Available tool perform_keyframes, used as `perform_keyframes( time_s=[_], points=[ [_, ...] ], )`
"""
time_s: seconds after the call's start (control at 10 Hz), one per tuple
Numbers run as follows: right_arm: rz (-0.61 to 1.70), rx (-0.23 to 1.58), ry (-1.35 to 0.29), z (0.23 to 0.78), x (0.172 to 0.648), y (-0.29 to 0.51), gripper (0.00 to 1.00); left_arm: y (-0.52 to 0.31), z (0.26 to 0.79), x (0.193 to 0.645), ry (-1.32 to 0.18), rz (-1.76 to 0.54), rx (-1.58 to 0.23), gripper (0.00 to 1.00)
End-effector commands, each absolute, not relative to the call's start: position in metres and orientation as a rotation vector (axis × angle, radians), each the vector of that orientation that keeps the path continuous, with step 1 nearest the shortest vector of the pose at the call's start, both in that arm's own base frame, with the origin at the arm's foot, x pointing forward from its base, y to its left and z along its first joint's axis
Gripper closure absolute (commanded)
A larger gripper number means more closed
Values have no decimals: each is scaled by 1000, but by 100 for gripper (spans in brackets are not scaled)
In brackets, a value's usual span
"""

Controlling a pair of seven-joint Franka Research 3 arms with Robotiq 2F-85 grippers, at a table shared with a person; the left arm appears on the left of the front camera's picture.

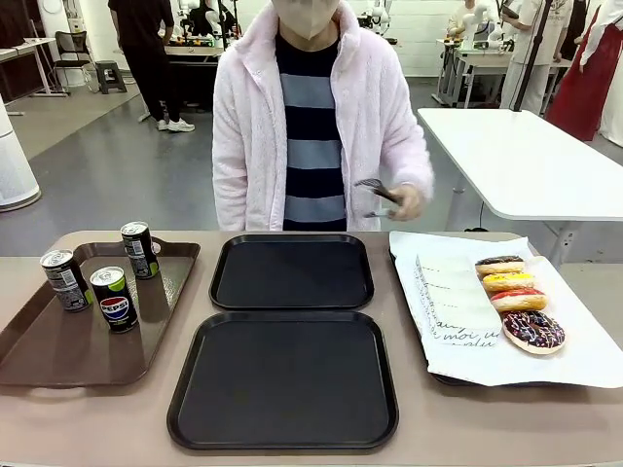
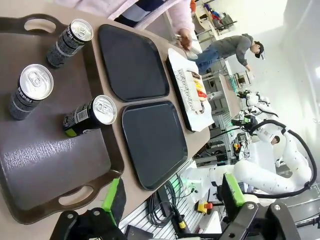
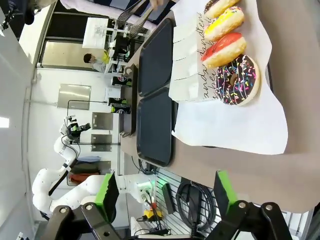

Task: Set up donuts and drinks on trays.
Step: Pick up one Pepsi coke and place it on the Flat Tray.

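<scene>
The person wears a fluffy pale pink jacket with long sleeves. Under it is a top with wide dark blue and grey stripes. The left end effector is black, with bright green pads and round silver screws at 5 and 7 o'clock. The right end effector looks the same.

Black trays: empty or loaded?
Empty: far tray and near tray are bare. Cans upright on brown tray; donuts on paper-lined tray.
</scene>
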State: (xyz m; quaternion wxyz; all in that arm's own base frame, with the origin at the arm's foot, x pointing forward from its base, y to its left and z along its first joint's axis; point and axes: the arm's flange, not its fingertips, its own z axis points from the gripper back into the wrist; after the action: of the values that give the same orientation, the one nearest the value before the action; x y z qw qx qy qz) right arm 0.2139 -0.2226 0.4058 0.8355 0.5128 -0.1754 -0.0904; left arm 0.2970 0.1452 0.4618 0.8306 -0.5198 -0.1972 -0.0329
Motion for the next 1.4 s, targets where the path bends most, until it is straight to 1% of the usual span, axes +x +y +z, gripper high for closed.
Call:
perform_keyframes(
  time_s=[0.0, 1.3],
  points=[
    [-183, 1103, -391, 404, 215, -223, 0, 148, 461, 297, -433, -81, -1120, 0],
    [-183, 1103, -391, 404, 215, -223, 0, 148, 461, 297, -433, -81, -1120, 0]
  ],
)
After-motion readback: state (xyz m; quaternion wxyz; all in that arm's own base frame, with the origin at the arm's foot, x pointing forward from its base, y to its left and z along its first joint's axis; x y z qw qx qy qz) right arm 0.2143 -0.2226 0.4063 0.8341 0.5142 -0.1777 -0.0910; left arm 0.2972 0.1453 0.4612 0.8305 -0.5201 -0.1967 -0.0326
